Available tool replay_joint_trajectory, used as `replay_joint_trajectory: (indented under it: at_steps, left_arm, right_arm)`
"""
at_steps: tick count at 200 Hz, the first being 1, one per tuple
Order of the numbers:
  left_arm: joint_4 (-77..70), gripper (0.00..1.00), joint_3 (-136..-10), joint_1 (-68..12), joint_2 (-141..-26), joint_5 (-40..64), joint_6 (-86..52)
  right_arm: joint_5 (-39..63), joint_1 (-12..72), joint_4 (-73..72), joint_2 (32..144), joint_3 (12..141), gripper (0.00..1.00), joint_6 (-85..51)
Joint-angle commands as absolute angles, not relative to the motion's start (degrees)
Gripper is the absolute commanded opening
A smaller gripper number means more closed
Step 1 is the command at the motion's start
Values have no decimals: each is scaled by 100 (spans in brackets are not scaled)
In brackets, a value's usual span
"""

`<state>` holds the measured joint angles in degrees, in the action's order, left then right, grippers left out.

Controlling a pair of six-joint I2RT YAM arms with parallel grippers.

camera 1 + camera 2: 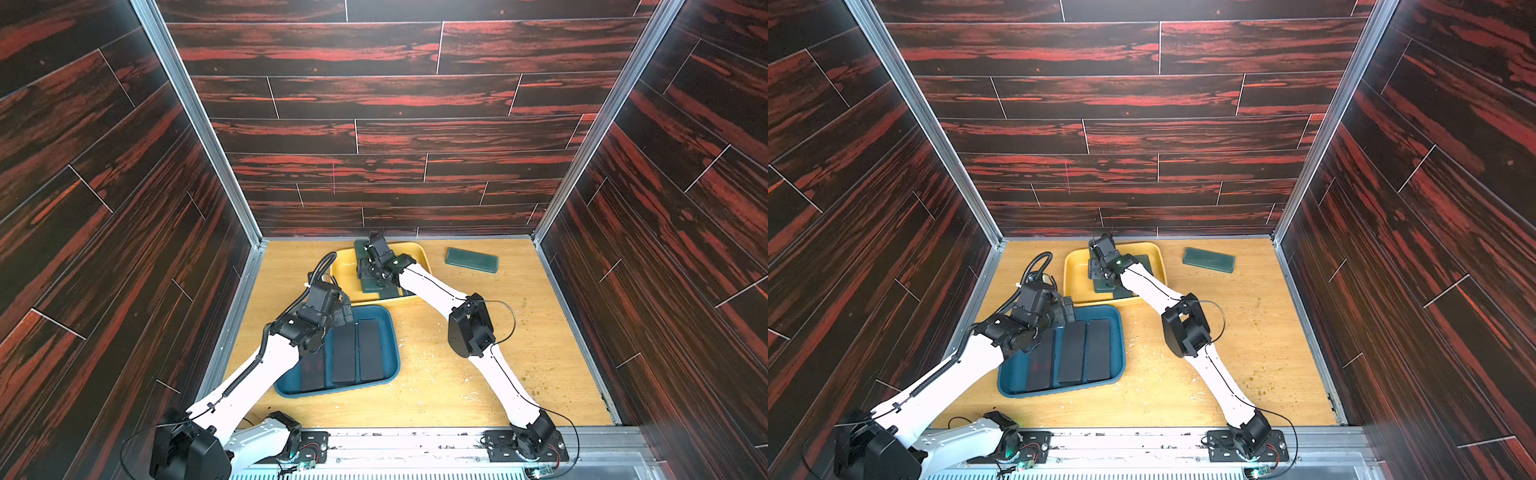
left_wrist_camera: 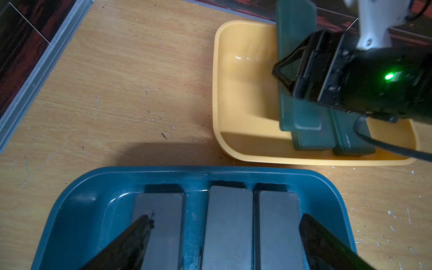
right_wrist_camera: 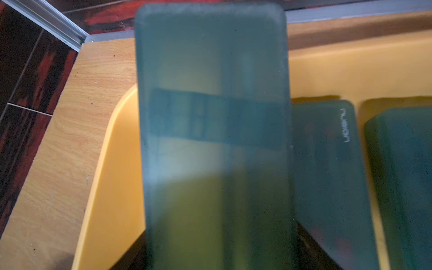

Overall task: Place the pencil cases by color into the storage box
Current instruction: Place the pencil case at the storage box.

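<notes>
right tool (image 2: 301, 70) clamps green case (image 2: 295, 30) over yellow tray (image 2: 233, 145); early release risks it tipping onto two green cases (image 2: 332, 138). left tool (image 2: 224, 236) wide open, empty, above black cases (image 2: 228, 222).

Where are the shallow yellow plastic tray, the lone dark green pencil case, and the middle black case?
Shallow yellow plastic tray (image 1: 345, 272), top view, bare floor.
Lone dark green pencil case (image 1: 471, 259), top view, lid centre.
Middle black case (image 2: 228, 224), left wrist view, lid.

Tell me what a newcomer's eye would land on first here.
First, the right gripper, shut on a dark green pencil case above the yellow tray, which already holds two green ones. Next, three black cases lined up in the blue tray under the open left gripper. One green case lies alone on the table.
</notes>
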<state>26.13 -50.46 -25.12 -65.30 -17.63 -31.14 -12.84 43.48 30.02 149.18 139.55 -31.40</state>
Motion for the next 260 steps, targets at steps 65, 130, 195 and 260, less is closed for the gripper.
replay_joint_trajectory:
  at_steps: [65, 130, 195, 260]
  left_arm:
    - [2705, 100, -4896, -2452, -6179, -1854, -3182]
    - [2678, 100, -4911, -2426, -6193, -1828, -3167]
    - [2646, 100, -4957, -2417, -6249, -1793, -3167]
    - [2661, 100, -4948, -2417, -6223, -1776, -3160]
  right_arm:
    - [-1129, 4588, 2919, 15511, 14327, 54, -3489]
    - [-1308, 4579, 3116, 15686, 14365, 56, -3520]
    - [-1641, 4545, 3578, 15725, 14405, 57, -3417]
    - [-1955, 4465, 3972, 15680, 14357, 56, -3333]
